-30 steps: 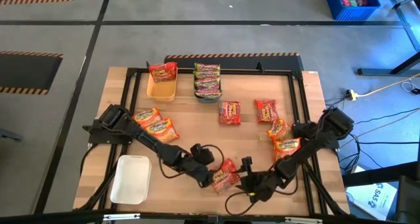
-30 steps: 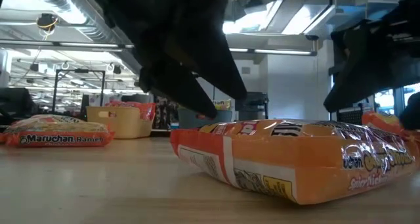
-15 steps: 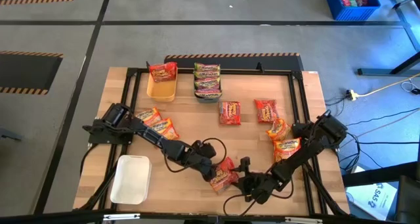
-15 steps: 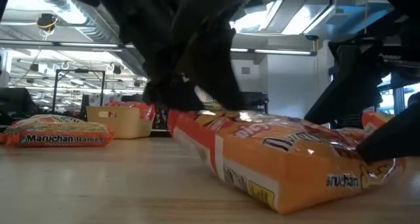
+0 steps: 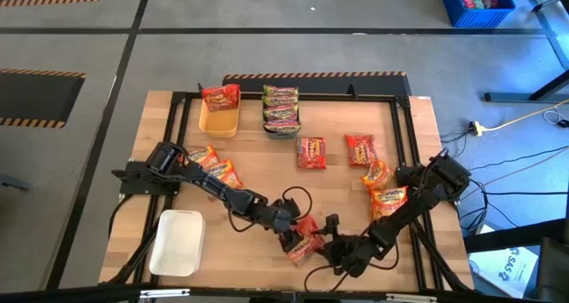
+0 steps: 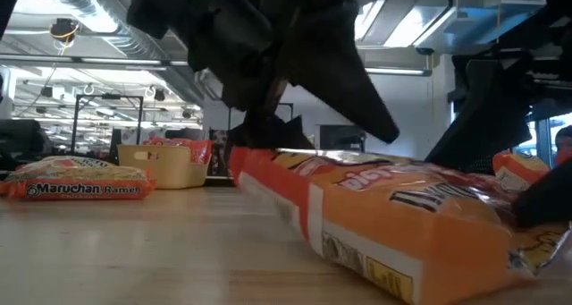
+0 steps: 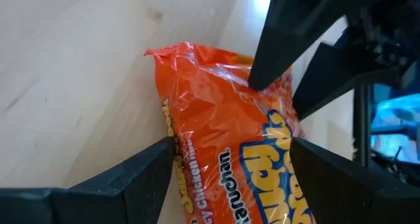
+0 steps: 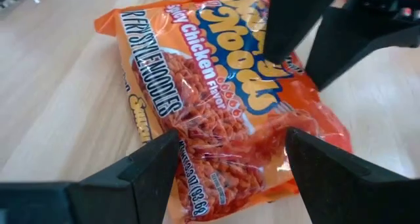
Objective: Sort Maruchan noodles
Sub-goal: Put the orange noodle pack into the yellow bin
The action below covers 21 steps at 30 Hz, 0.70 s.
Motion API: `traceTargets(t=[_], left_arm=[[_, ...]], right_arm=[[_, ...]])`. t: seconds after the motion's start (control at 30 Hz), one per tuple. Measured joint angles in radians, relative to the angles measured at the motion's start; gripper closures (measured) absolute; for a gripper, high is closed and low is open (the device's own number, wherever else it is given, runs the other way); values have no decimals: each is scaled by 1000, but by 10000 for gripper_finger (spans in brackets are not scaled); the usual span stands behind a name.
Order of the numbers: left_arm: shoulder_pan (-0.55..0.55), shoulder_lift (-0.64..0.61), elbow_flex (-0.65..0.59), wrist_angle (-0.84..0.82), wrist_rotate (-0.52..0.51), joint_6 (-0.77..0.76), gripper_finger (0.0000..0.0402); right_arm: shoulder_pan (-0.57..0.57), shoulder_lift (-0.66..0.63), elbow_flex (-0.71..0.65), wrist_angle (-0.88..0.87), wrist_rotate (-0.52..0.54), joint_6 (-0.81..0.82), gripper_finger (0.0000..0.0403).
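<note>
- An orange packet (image 5: 305, 239) of Maruchan noodles was seen lying near the table's near edge, between the two grippers; in the low view one end appeared raised off the wood.
- Its wrapper was crinkly and glossy, with yellow lettering, white "Chicken Flavor" wording and a noodle picture visible in the right wrist view (image 8: 223, 106).
- The left gripper (image 5: 292, 238) was held spread wide, its fingers (image 7: 141, 178) set on either side of the packet (image 7: 223, 152); whether they pressed on it could not be told.
- The right gripper (image 5: 331, 242) was likewise kept open, its fingers (image 8: 151, 168) straddling the packet's other end without being seen to clamp it.
- Two more orange packets (image 5: 213, 165) were found to the left, beside the left arm, and two others (image 5: 382, 187) to the right, by the right arm.
- Two red packets (image 5: 336, 150) were laid flat at mid-table.
- A red packet (image 5: 220, 97) was propped in the yellow tray (image 5: 219, 121) at the far side, and green-edged packets (image 5: 281, 107) were stacked in the tray next to it.
- A white tray (image 5: 178, 243) was placed at the near left.
</note>
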<state>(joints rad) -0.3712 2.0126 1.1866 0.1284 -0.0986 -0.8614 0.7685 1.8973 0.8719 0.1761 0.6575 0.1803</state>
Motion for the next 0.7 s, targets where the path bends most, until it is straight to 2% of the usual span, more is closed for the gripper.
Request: traceTargets(t=[0.23,0.43,0.6,0.7], left_arm=[[5,3,0,-2,51,11,115],[2,3,0,3,55,58,124],[-2,3,2,-111,3,33,124],[-1,2,2,-113,33,33,125]], right_arm=[[0,0,0,4,-4,-2,139],[0,0,0,4,-6,-3,139],[-6,0,0,0,21,-2,139],[-5,0,0,-1,23,-3,139]])
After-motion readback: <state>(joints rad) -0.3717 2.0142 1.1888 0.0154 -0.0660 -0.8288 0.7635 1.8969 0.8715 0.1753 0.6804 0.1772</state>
